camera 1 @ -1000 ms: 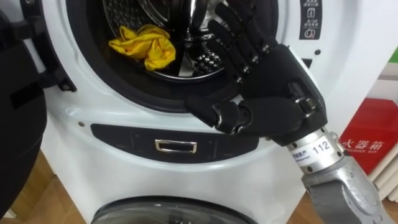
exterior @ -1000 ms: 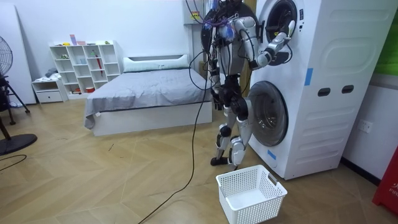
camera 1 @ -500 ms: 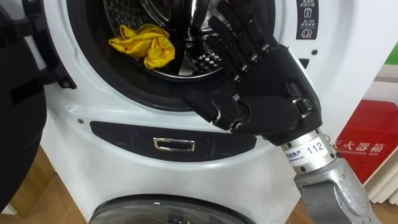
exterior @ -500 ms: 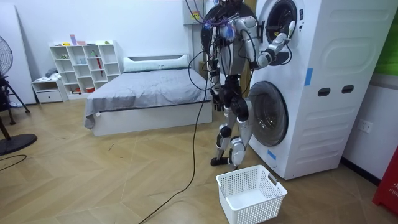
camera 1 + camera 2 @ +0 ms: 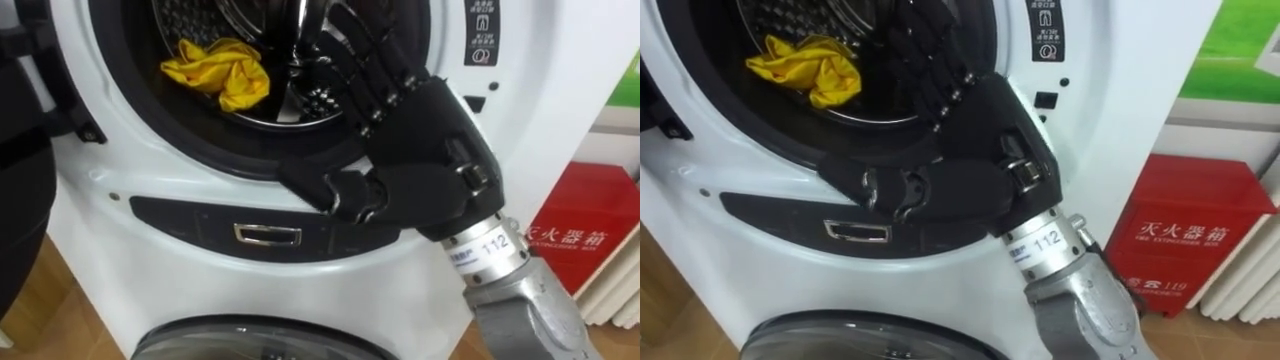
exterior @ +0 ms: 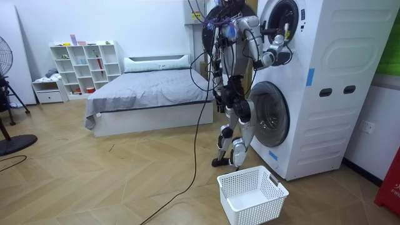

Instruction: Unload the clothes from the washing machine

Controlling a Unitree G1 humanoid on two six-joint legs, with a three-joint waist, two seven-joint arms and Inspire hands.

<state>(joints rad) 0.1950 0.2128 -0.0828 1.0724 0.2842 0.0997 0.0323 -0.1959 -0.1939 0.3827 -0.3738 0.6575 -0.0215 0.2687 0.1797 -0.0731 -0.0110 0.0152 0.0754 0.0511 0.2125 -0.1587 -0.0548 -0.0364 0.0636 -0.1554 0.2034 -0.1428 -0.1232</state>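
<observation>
Nothing picked yet: my right hand (image 5: 420,150), fingers straight and wide, empty, reaches over the washing machine drum (image 5: 185,15) front rim, yellow cloth (image 5: 215,72) untouched deeper left, basket (image 6: 252,194) empty.

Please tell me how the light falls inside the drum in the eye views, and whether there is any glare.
Left eye view: the drum is dim inside, yet the yellow cloth stands out brightly; small glints show on its metal wall; the black right hand, open, merges with the dark opening. Room view: even light, no glare on the washing machine.
</observation>
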